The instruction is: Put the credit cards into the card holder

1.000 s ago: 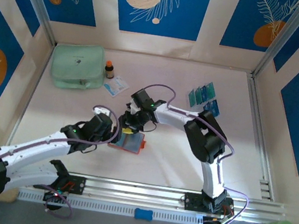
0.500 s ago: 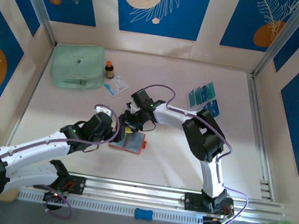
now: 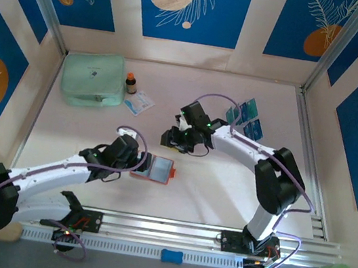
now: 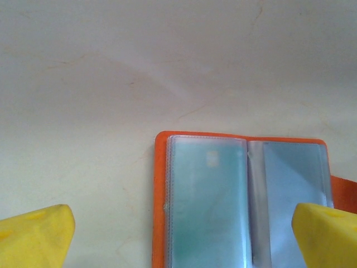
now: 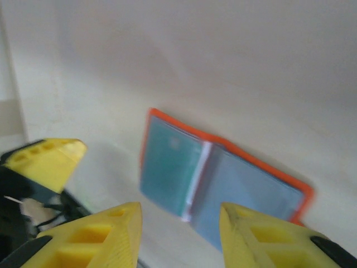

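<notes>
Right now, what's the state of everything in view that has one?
card holder, open flat on the table, pockets up
credit cards, loose on the table at the far right, outside the holder
left gripper, open wide, empty
right gripper, part open, empty
green pouch, looks closed
small bottle, upright, capped

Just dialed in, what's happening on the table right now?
The card holder lies open on the table. The left end effector sits low at it with jaws wide open, gripping nothing. The right end effector hovers just beyond the holder, jaws partly open and empty. Several credit cards wait at the table's far right, so the loading isn't finished.
</notes>
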Action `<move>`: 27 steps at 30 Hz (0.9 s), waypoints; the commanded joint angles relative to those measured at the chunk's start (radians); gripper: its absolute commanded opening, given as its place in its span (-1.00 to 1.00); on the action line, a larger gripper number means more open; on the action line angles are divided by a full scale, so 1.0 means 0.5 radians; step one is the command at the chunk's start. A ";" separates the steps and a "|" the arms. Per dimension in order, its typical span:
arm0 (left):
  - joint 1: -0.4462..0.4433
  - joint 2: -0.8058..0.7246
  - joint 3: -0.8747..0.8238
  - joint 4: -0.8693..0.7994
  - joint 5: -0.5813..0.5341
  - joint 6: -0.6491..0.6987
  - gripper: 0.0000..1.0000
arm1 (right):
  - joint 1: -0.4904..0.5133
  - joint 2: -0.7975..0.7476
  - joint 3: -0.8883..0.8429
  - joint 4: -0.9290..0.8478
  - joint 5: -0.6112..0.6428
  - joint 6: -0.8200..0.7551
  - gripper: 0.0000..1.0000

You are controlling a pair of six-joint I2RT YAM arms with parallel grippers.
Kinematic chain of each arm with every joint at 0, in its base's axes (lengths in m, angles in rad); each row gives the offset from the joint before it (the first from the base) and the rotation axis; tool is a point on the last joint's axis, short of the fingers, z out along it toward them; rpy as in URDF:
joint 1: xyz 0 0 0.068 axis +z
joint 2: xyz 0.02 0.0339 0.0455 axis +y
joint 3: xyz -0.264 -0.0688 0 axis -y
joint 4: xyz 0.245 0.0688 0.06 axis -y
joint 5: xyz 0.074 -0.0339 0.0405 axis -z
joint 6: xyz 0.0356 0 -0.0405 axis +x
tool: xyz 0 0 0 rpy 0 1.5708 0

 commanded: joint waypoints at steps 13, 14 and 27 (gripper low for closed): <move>0.002 0.254 0.179 0.091 0.033 0.072 0.99 | 0.224 0.126 -0.157 -0.393 0.475 -0.182 -0.25; -0.001 0.264 0.185 0.092 0.033 0.074 0.99 | 0.224 0.136 -0.154 -0.390 0.479 -0.186 -0.28; 0.002 0.298 0.179 0.111 0.033 0.071 0.99 | 0.022 -0.009 -0.307 -0.378 0.536 -0.227 -1.00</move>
